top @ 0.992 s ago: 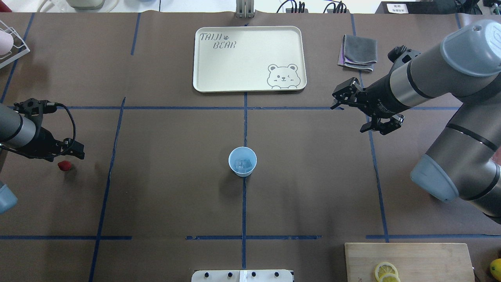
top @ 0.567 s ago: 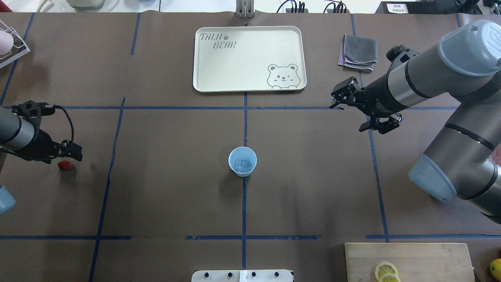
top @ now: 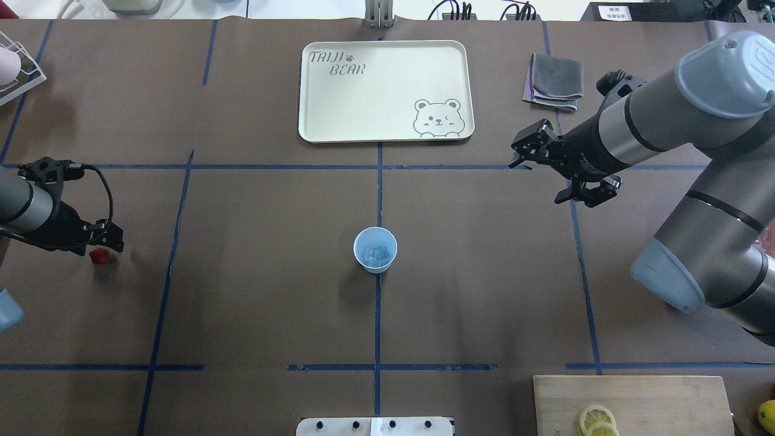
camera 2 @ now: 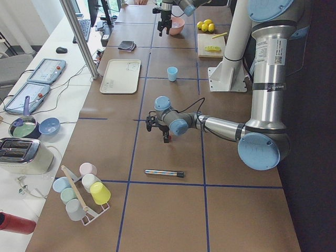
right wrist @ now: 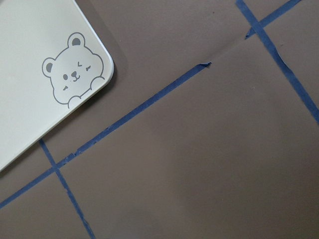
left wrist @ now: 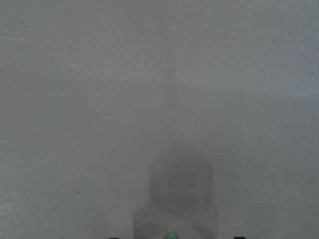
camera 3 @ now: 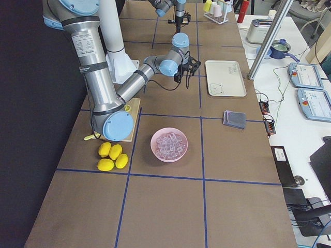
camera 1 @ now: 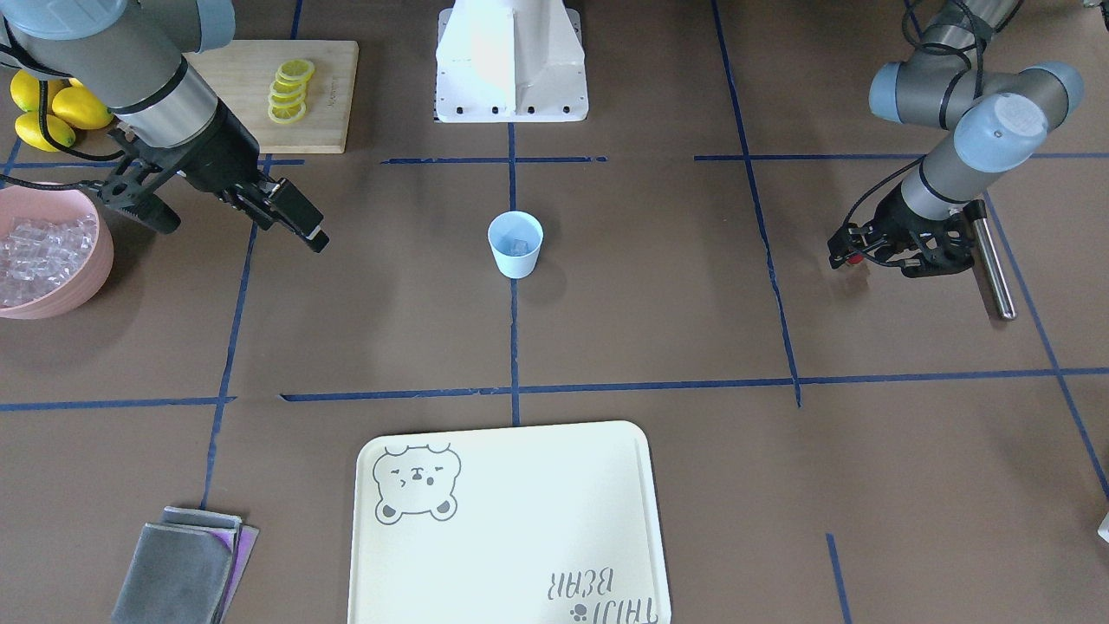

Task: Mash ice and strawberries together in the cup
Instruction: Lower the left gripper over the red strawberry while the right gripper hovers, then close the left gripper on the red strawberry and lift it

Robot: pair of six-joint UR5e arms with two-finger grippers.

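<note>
The pale blue cup [top: 375, 249] stands upright at the table's middle, with clear ice cubes [top: 376, 254] in it; it also shows in the front view [camera 1: 515, 244]. The dark-red strawberry [top: 100, 256] lies on the table at the far left. My left gripper [top: 109, 244] is low over it, right beside it. The left wrist view shows two fingertips apart at the bottom edge with a bit of green [left wrist: 172, 235] between them, so it is open. My right gripper [top: 537, 181] is wide open, empty, up at the right, away from the cup.
A cream bear tray [top: 387, 130] lies at the back middle, with a grey folded cloth [top: 554, 82] to its right. A cutting board with lemon slices [top: 636, 399] is at the front right. A pink bowl of ice [camera 1: 95, 260], lemons [camera 1: 52, 117] and a metal rod [camera 1: 989, 260] also lie on the table.
My left gripper has barely moved and is still right beside the strawberry. My right arm has shifted only slightly. The cup has not moved.
</note>
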